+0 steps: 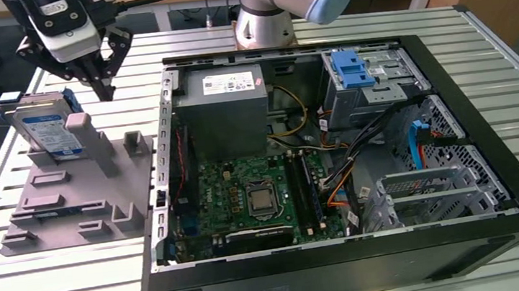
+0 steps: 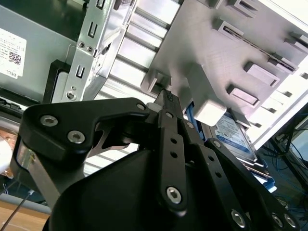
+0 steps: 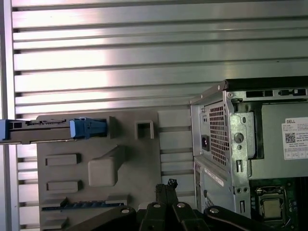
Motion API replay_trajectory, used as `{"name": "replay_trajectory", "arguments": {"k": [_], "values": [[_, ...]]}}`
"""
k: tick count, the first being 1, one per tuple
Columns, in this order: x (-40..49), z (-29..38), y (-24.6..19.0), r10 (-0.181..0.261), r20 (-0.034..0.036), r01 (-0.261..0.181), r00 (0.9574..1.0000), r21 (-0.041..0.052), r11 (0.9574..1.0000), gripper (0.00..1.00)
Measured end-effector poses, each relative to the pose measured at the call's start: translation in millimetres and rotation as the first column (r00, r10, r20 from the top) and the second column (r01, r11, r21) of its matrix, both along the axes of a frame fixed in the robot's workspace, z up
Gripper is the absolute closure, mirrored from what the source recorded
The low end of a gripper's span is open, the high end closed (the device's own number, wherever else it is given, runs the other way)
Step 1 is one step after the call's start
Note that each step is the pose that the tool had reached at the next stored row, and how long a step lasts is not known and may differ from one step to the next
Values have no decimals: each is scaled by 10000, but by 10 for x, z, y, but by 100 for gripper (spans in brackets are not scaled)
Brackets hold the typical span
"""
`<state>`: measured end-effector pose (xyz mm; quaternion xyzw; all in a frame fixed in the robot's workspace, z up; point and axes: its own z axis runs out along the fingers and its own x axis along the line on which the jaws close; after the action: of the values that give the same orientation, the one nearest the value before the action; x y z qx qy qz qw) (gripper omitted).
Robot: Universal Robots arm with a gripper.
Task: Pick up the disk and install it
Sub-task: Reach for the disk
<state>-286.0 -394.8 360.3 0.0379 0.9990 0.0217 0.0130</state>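
The disk (image 1: 46, 130) stands on edge in a slot at the far end of a grey moulded fixture (image 1: 77, 204). The fixture lies on the slatted metal worktop (image 1: 62, 282), just beside the open computer case (image 1: 485, 85) on the exterior view's left. The disk's white-and-blue label faces outward, and blue rails run along its edges. In the first wrist view it is seen edge-on (image 3: 45, 130).

The pincer (image 1: 106, 93) hangs in the air above the fixture, near the disk but apart from it, on the side toward the case. Its fingers seem to be pressed together at the tips with nothing between them, as far as both wrist views let me judge.

Inside the case lie the grey power supply (image 1: 227, 113), the motherboard (image 1: 250, 197) and a metal drive bay with a blue latch (image 1: 368, 80).
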Motion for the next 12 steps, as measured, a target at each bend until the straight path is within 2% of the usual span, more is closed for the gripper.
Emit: {"name": "replay_trajectory", "arguments": {"k": [12], "values": [[-81,-12,0,0,0,0,10000,0,10000,89]]}}
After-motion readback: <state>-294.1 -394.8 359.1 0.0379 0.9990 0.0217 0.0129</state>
